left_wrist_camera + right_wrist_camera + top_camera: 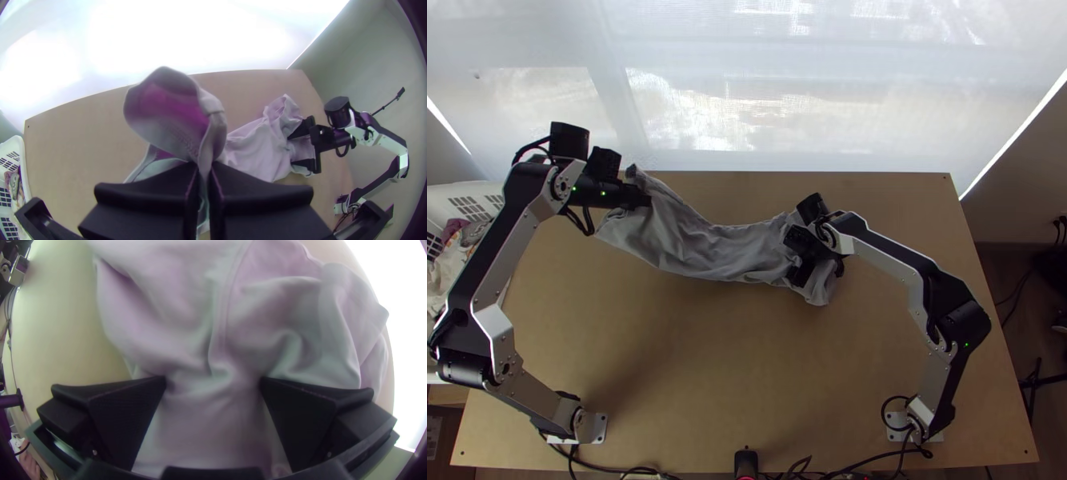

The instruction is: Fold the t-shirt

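the grey t-shirt (725, 250) lies rumpled in a long strip across the far part of the tabletop (707, 360), its left end raised. at the far left, the left gripper (645, 200) has its jaws closed on that end. right of the middle, the right gripper (796, 257) has its jaws wide apart, with cloth between them.

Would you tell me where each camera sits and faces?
Top view: high over the table's near edge, facing steeply down; left arm and right arm show.
Left wrist view: on that wrist, facing across the shirt, past the shut left gripper.
Right wrist view: above the shirt, facing down past the open right gripper.
Both wrist views share the shirt.
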Motion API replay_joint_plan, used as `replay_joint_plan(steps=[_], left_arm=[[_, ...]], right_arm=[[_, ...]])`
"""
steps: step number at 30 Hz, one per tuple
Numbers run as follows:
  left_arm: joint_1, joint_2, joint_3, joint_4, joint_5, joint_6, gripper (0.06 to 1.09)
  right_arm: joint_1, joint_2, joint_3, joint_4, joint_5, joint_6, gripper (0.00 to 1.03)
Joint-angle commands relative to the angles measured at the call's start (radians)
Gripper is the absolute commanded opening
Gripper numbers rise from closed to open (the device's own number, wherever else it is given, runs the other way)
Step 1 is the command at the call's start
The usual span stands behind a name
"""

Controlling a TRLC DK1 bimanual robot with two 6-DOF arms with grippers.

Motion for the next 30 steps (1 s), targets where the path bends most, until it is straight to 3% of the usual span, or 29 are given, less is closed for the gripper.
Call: replay_joint_plan(steps=[1, 5, 9, 20, 30], left_arm=[[-0.048, 0.004, 0.088, -0.033, 0.058, -0.048, 0.09], [-0.079, 0.016, 0.103, -0.035, 0.083, -0.073, 0.09], [-0.112, 0.041, 0.121, -0.036, 0.084, -0.077, 0.09], [-0.192, 0.147, 0.229, -0.035, 0.113, -0.130, 0.09], [-0.281, 0.317, 0.440, -0.036, 0.189, -0.234, 0.09]], right_arm=[[0.003, 0.014, -0.009, 0.009, 0.022, 0.002, 0.98], [0.003, -0.028, 0.005, -0.011, 0.025, -0.011, 0.98], [-0.006, -0.113, 0.057, -0.121, 0.023, -0.020, 0.98], [-0.157, -0.394, 0.169, -0.282, 0.011, -0.041, 0.98], [-0.183, -0.527, 0.112, -0.333, 0.008, -0.022, 0.98]])
